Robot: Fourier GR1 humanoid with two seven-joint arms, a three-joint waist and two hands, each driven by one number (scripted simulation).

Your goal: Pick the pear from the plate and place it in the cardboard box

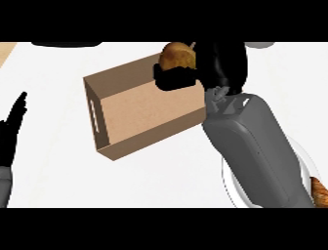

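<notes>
The right hand (217, 63) grasps the pear (177, 55) above the far right rim of the cardboard box (141, 110) — not its centre. Releasing here risks the pear striking the rim and rolling outside. The left hand (5, 134) rests open at left.

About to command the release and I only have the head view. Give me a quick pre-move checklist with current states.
1. Pear held: ok, the right hand has its fingers curled round it.
2. Pear over the cardboard box: cannot tell, it shows at the box's far right corner, and height and overlap are unclear from this steep view.
3. Box interior free: ok, the visible floor is bare.
4. Left hand out of the way: ok, resting open at the view's left edge, apart from the box.
5. Plate clear of the pear: ok, only a brown item shows on it; the forearm hides most of the plate.
</notes>
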